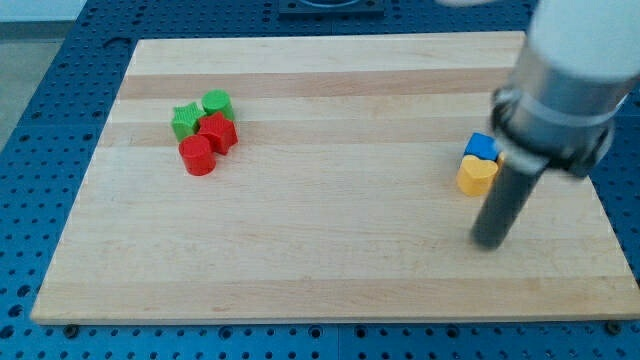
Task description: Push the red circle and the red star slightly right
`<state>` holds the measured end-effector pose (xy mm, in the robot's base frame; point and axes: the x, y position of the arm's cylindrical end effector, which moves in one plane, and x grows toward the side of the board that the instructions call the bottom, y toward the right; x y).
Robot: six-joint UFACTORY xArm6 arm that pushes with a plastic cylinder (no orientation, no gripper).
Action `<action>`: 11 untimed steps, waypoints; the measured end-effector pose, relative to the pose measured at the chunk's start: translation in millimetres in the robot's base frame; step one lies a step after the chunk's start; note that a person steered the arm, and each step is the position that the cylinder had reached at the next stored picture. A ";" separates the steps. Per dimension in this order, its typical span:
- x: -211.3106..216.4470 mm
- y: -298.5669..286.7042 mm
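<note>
The red circle (198,155) lies on the wooden board at the view's upper left. The red star (218,131) touches it just above and to the right. A green star (185,120) and a green circle (217,103) crowd against the red star from the top. My tip (489,241) rests on the board far to the view's right, well away from both red blocks. It stands just below a yellow heart (477,174) and a blue block (482,146).
The wooden board (330,250) lies on a blue perforated table (40,110). The arm's grey and white body (560,90) hangs over the board's upper right corner and hides part of it.
</note>
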<state>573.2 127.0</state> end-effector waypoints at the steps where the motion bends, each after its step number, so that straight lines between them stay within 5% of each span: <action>1: 33.8 -106.4; 3: 13.7 -299.1; 5: -145.8 -416.1; 11: -153.5 -284.8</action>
